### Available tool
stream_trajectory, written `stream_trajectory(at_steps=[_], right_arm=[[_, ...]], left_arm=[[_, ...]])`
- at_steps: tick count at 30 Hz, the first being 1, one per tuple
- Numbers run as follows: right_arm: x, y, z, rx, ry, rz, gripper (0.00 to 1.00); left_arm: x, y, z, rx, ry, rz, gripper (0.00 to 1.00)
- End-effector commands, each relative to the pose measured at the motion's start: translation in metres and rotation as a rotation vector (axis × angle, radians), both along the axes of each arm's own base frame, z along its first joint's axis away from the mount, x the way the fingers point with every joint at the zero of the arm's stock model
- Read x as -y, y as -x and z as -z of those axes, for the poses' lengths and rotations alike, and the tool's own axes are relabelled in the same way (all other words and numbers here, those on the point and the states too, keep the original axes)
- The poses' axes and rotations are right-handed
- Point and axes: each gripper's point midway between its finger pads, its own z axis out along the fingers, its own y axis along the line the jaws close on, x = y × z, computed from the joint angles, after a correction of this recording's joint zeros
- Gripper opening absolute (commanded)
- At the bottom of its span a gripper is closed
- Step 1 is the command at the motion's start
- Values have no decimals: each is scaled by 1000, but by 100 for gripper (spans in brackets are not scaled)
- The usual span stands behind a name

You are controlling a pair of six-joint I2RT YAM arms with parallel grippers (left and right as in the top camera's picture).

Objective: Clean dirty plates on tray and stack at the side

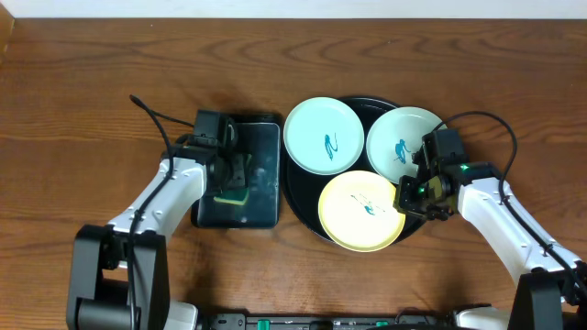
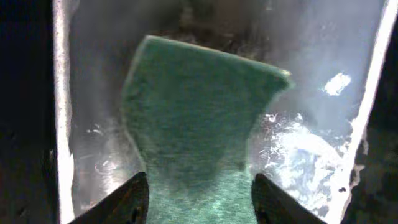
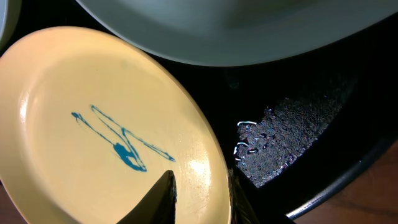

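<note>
On a dark wooden table [image 1: 73,92], the left gripper [image 1: 235,176] reaches down into a small rectangular black tray [image 1: 263,147] at left, its fingers [image 2: 127,200] set apart on either side of the near end of a green sponge [image 2: 199,118] lying on the wet tray floor. The fingers sit close against the sponge's edges, and it cannot be told whether they press it or only flank it. Just to the right, and touching or nearly touching that tray, is the round black tray [image 1: 298,194], which carries all three plates. The left mint plate [image 1: 324,136] overhangs its upper left rim, the right mint plate [image 1: 404,142] sits at upper right, and the yellow plate [image 1: 362,209] lies at the front. Each bears a teal squiggle at centre. At far right, the right gripper [image 1: 410,194] is partly open over the yellow plate's right rim, one finger [image 3: 163,194] on top and the other outside the edge, with water beads on the bare tray beside it.
</note>
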Motion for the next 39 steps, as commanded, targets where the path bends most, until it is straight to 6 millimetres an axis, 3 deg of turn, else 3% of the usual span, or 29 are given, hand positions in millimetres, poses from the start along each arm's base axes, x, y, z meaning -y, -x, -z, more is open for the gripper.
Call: stream_trajectory(at_steps=[1,16,22,24,25,29,32,36,38,39], right_arm=[[-3,-2,-2,3,-7,-12,27],[-3,-2,-2,2,-8,-12,27],[-3,-2,-2,2,-8,-12,27],[-3,-2,-2,2,-7,-12,27],[-3,-2,-2,2,-7,-13,27],[-3,-2,-2,2,-7,-13,27],[-3,-1,-2,1,-7,-13,27],[-3,-1,-2,1,-7,-13,27],[-3,-1,-2,1,-7,-13,27],[-3,-2,-2,2,-7,-13,27]], left_arm=[[-3,2,4,-6,-8,-8,55],[-3,5,16,-43,-8,-29,48],[-4,11,34,-102,-18,-30,34],[-4,13,38,-118,-21,-29,20],[-5,14,39,-121,-21,-30,8],[-1,14,36,-120,1,-24,7],[1,12,30,-110,10,-22,7],[3,1,8,-51,20,-21,7],[5,-5,-9,1,35,-18,7],[15,-8,-32,60,97,17,7]])
